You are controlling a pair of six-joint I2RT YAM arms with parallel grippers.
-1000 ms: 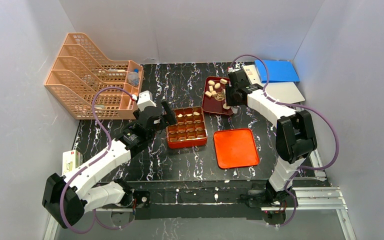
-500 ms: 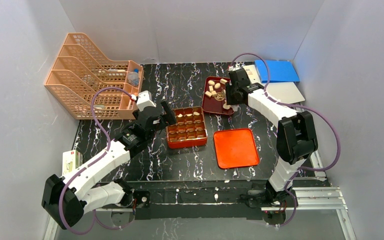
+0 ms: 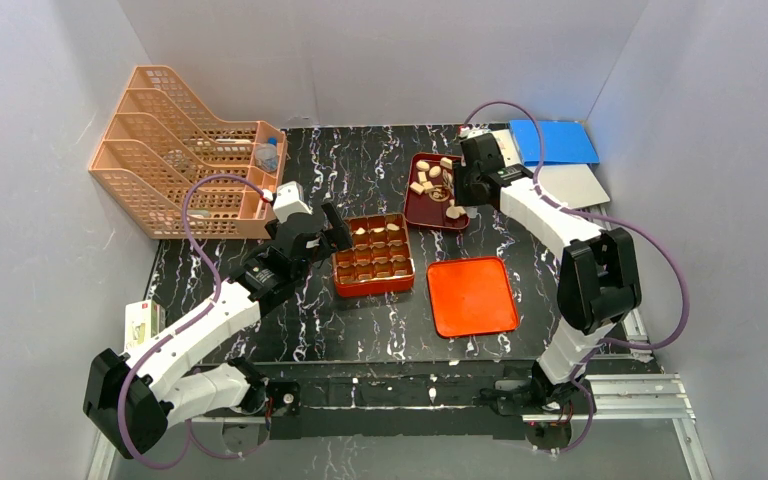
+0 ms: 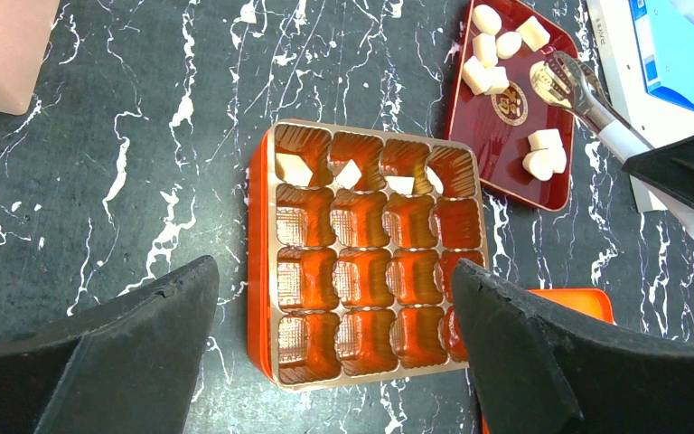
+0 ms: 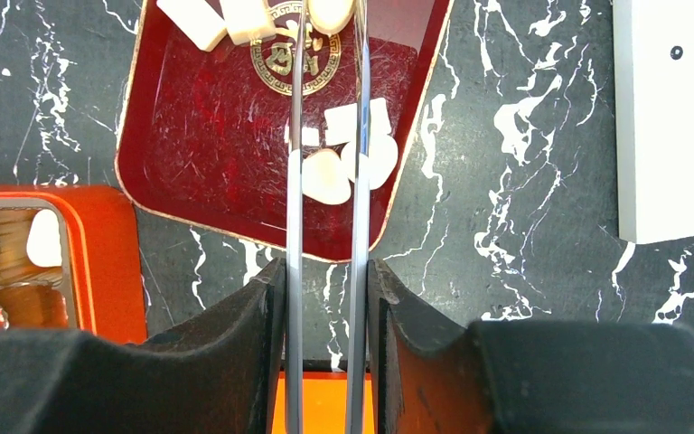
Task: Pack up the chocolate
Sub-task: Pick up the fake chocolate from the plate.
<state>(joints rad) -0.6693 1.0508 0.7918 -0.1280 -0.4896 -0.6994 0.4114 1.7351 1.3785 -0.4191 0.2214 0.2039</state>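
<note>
Chocolate [image 5: 327, 176] in red tray [image 5: 208, 163], under tongs [image 5: 295, 136] gripped by right hand [image 5: 325, 271].

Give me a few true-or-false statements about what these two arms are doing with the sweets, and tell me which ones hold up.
1. The right fingers grip metal tongs that reach over the dark red tray. True.
2. Every compartment of the orange-red box is filled. False: only the far row holds chocolate; the other rows are empty.
3. The left fingers are clamped on a piece. False: they are spread open, holding nothing, over the box.
4. Loose pieces lie in the dark red tray. True.
</note>
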